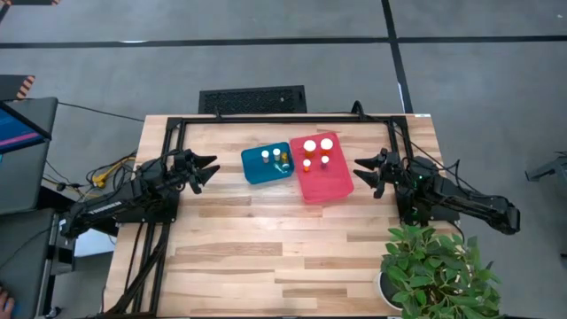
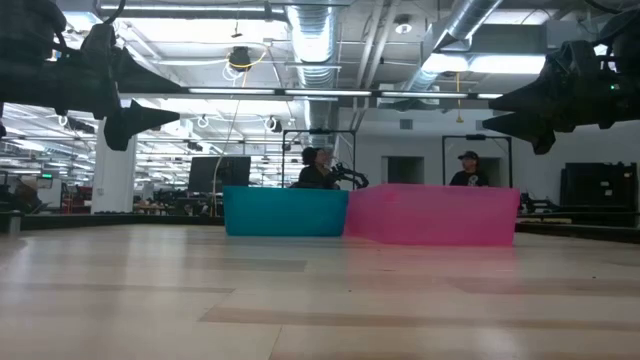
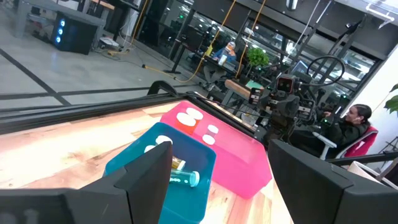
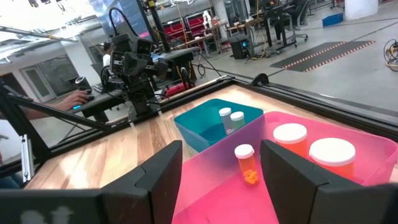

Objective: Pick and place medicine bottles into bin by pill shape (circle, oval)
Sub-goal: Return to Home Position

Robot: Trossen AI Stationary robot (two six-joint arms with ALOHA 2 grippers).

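Note:
A teal bin (image 1: 267, 163) and a pink bin (image 1: 322, 168) stand side by side at the table's far middle. White-capped medicine bottles stand inside both: two clear ones in the teal bin (image 1: 276, 157), several amber ones in the pink bin (image 1: 317, 147). My left gripper (image 1: 209, 168) hangs open and empty above the table, left of the teal bin. My right gripper (image 1: 361, 169) hangs open and empty, right of the pink bin. In the right wrist view the pink bin's bottles (image 4: 291, 138) and the teal bin's bottles (image 4: 230, 118) show between my fingers.
A black metal frame (image 1: 283, 118) runs along the table's far edge and sides. A potted plant (image 1: 436, 270) stands at the near right corner. Bare wood lies in front of the bins (image 1: 275, 239). People sit in the room beyond the table (image 2: 470, 168).

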